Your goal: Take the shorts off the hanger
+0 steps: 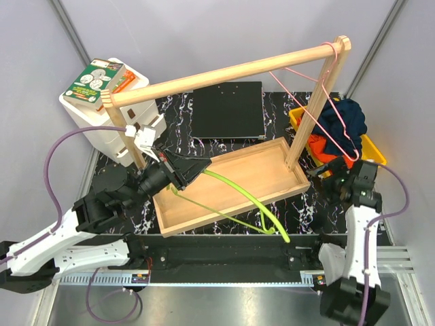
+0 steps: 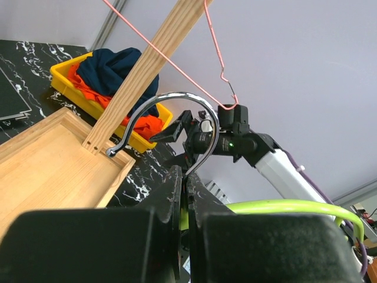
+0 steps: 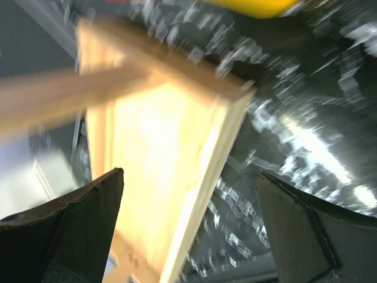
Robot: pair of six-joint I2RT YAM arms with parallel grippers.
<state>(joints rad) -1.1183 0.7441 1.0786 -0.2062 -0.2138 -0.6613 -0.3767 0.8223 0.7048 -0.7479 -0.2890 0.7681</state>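
Just beyond your spread right gripper, bright orange shorts and dark navy shorts lie crumpled in a yellow plastic bin, showing no clear long axis, while your left gripper pinches a lime-green plastic hanger.

On my feed, pale grey panel walls close in the far side and both flanks, with metal corner posts between them. The tabletop is black with white marble veining. A white drawer unit stands at its far left corner, and an aluminium rail runs along the near edge. The light is soft and even.
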